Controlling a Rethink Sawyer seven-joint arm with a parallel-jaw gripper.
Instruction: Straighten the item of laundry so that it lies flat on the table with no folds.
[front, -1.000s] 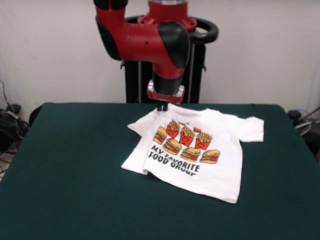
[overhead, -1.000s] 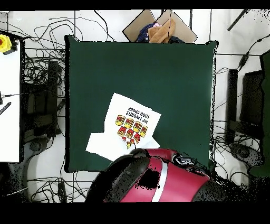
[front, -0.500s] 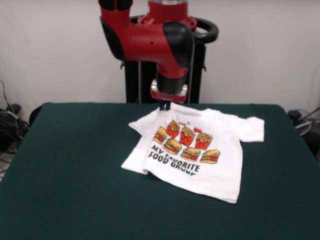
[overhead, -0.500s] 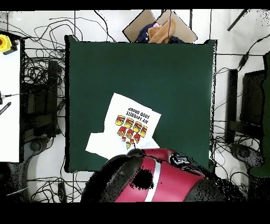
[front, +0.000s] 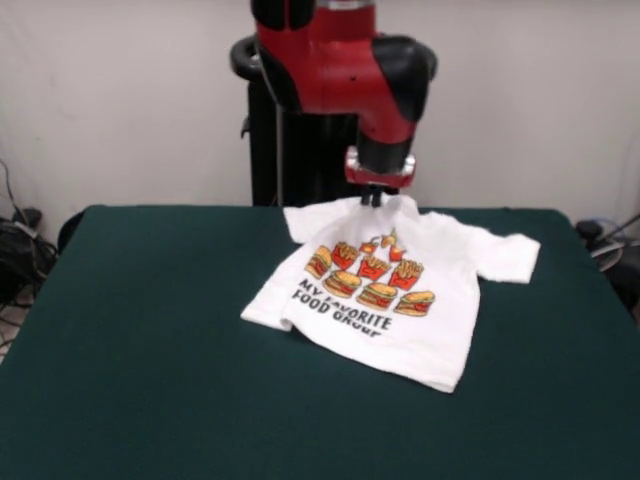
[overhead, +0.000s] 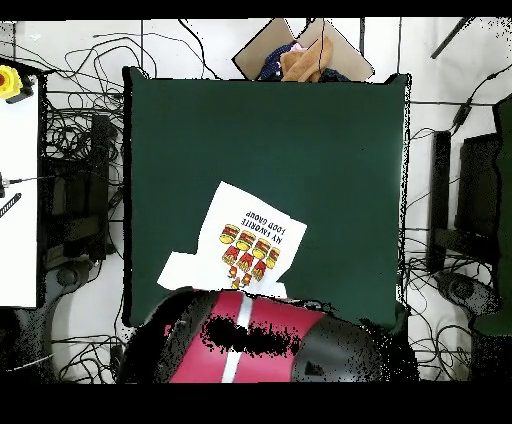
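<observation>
One garment is under work: the T-shirt (front: 385, 290) lies print side up on the far half of the surface (front: 140, 350), hem toward the camera. Its collar edge is drawn up into a small peak, because the hand (front: 373, 198) is closed on a pinch of cloth there. Judged purpose: lifting and pulling from the collar to drag out slack. One sleeve lies spread toward the surface's edge; the opposite lower corner appears tucked under, casting a shadow. Overhead, the arm (overhead: 260, 345) hides the collar. Flattening is judged incomplete.
</observation>
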